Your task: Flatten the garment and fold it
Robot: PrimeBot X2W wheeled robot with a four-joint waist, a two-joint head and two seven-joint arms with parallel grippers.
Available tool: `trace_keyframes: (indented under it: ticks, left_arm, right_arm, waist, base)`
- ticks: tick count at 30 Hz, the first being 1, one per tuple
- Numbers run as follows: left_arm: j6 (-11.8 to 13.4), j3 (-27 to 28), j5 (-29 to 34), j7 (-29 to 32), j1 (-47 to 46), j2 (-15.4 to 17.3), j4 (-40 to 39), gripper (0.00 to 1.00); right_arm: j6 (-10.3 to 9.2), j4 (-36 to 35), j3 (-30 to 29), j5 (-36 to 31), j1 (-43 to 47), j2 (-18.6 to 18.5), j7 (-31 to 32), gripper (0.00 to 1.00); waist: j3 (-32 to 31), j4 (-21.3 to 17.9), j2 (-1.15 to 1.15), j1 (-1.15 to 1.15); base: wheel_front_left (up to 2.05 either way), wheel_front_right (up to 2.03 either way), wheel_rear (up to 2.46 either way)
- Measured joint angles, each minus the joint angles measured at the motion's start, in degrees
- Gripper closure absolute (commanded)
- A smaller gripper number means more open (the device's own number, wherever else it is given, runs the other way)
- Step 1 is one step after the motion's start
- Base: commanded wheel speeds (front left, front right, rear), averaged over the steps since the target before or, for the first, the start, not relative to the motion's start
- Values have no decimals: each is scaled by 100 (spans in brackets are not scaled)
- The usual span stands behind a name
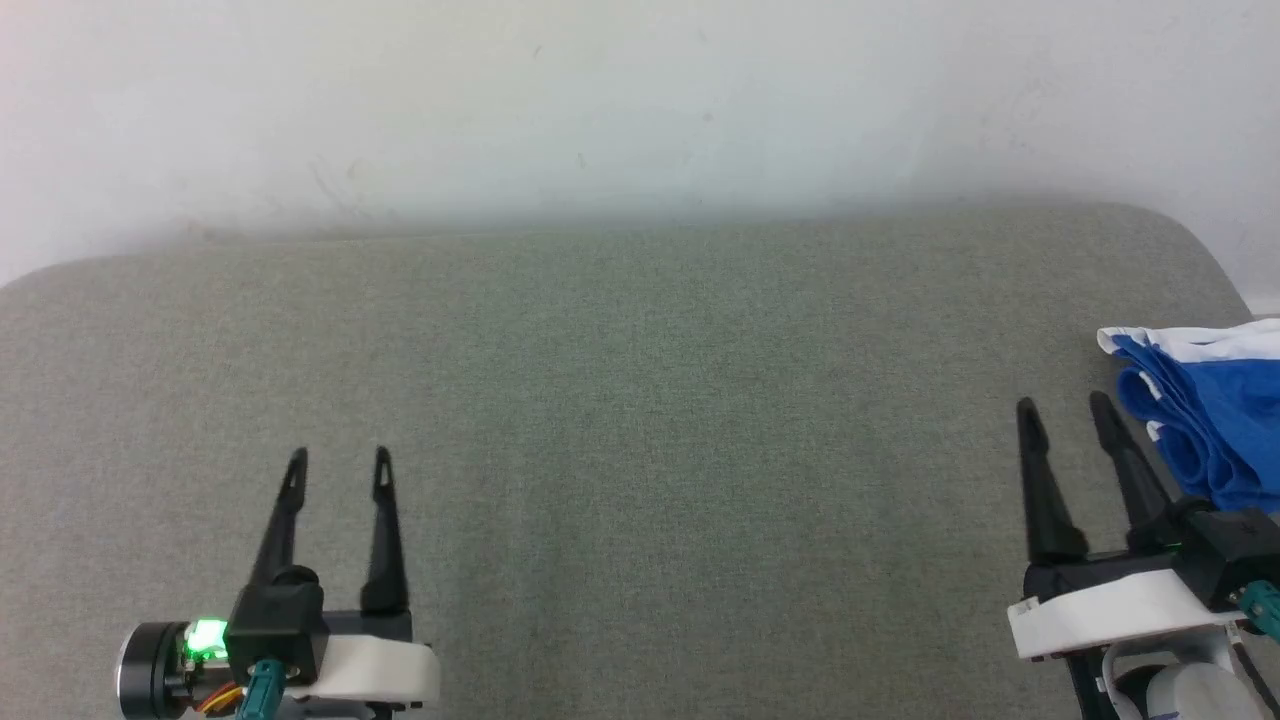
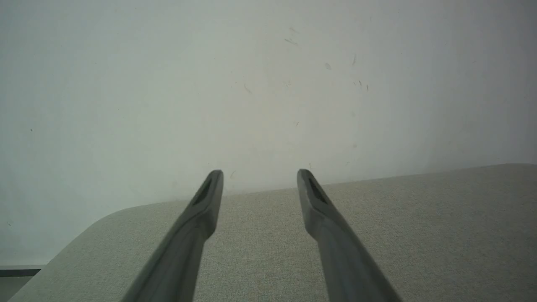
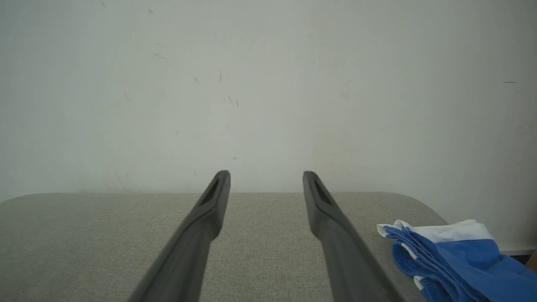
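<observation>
Wall (image 1: 640,100): pale, matte, off-white. Faint scuffs and small dark specks. Runs behind the whole far edge of the work area.

Surface (image 1: 640,450): broad pad covered in grey-green woven cloth with a fine, grainy weave. Far corners are rounded and the far edge sits against the wall.

Blue garment (image 1: 1215,420): on the far right of the surface, cut off by the edge of the head view. Bunched in soft stacked folds, not flattened. The fabric is royal blue and soft-looking, with a white band along the far edge and white trim peeking between the folds. It lies just beside the right tool's outer finger. In the right wrist view a strip of surface shows between them near the tip; closer to the tool's base I cannot tell whether they touch.

Right tool (image 1: 1062,405): lower right. Two long, dark, tapering fingers with slotted tips, spread apart with nothing between them. They point toward the wall and lean slightly left. Black mount and white housing behind.

Left tool (image 1: 340,460): lower left, well apart from the garment. Fingers parted around an empty gap, pointing toward the wall and well above the cloth.

Green light (image 1: 207,636): small, glowing on the left wrist.
</observation>
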Motion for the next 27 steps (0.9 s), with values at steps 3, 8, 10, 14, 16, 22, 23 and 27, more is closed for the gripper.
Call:
trace_keyframes:
  ticks: [3, 8, 10, 14, 16, 22, 23, 27]
  left_arm:
    - [0, -7, 0, 4, -3, 2, 2, 100]
    - [-2, -5, 0, 56, -3, 0, 5, 100]
    - [-4, 0, 0, 64, -4, -2, 10, 100]
    - [-53, 9, 0, 115, -5, -16, 18, 100]
    - [-58, 14, 0, 133, -7, -31, 21, 100]
    - [-108, 36, 1, 210, -10, -55, 31, 100]
    - [-112, 41, 1, 215, -12, -62, 35, 100]
    - [-156, 52, 1, 255, -13, -79, 43, 100]
  right_arm:
    - [0, -3, 0, 0, -1, -3, 3, 100]
    - [0, -5, -1, -2, -1, -4, 40, 100]
    - [0, -7, 3, -5, -1, -3, 63, 100]
    - [0, -10, 8, -24, -1, -3, 111, 100]
    - [0, -12, 13, -36, -1, -3, 143, 100]
    - [0, -19, 32, -78, -1, -3, 207, 100]
    - [0, -20, 36, -78, -1, -2, 209, 100]
    - [0, -22, 45, -86, -1, -2, 258, 100]
  waist:
    - [-2, 1, 0, 1]
    - [-6, 4, 0, 1]
    - [-7, 5, 0, 1]
    - [-11, 7, 0, 1]
    - [-12, 8, 0, 1]
    - [-17, 12, 0, 1]
    - [-18, 13, 0, 1]
    - [-21, 14, 0, 1]
  base:
    - [0, 0, 0]
    - [0, 0, 0]
    - [0, 0, 0]
    - [0, 0, 0]
    - [0, 0, 0]
    - [0, 0, 0]
    - [0, 0, 0]
    - [0, 0, 0]
